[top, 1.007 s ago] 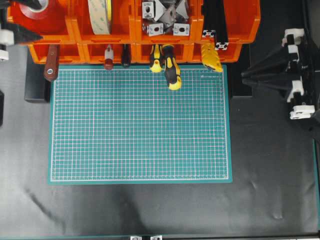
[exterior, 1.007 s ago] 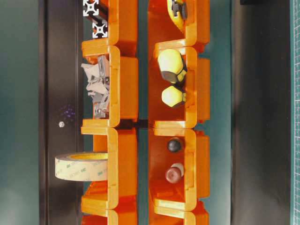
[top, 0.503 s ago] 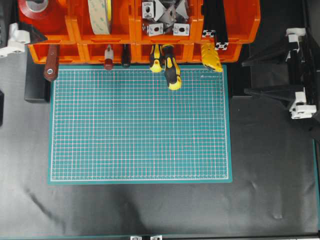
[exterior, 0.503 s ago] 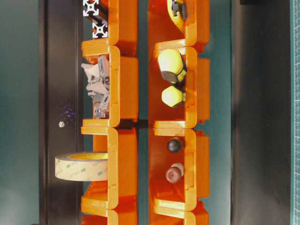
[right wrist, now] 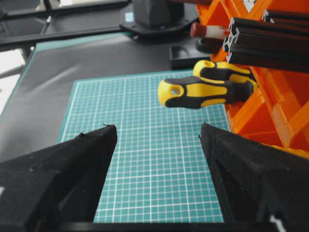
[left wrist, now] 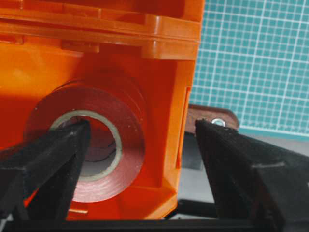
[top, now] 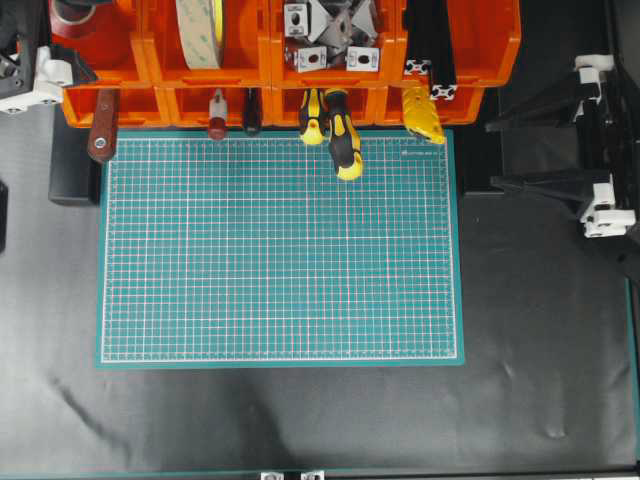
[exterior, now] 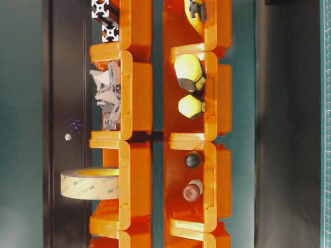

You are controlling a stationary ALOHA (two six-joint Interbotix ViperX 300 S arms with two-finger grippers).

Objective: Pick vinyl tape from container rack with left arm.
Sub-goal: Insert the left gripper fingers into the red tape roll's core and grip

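Note:
The red vinyl tape lies flat in the end bin of the orange container rack; from overhead only part of this vinyl tape shows at the top left corner. My left gripper is open and straddles the bin's side wall. One fingertip sits over the ring's whitish core and hole; the other hangs outside the bin. Whether the fingertip touches the roll is unclear. My right gripper stands open at the right, nothing between its fingers.
The rack also holds a cream tape roll, metal brackets, black extrusions, yellow-black screwdrivers and a brown handle. A green cutting mat lies in front, a black block at its left.
The left gripper has shifted right and further over the tape's bin. The right gripper's fingers spread wide apart, then held still.

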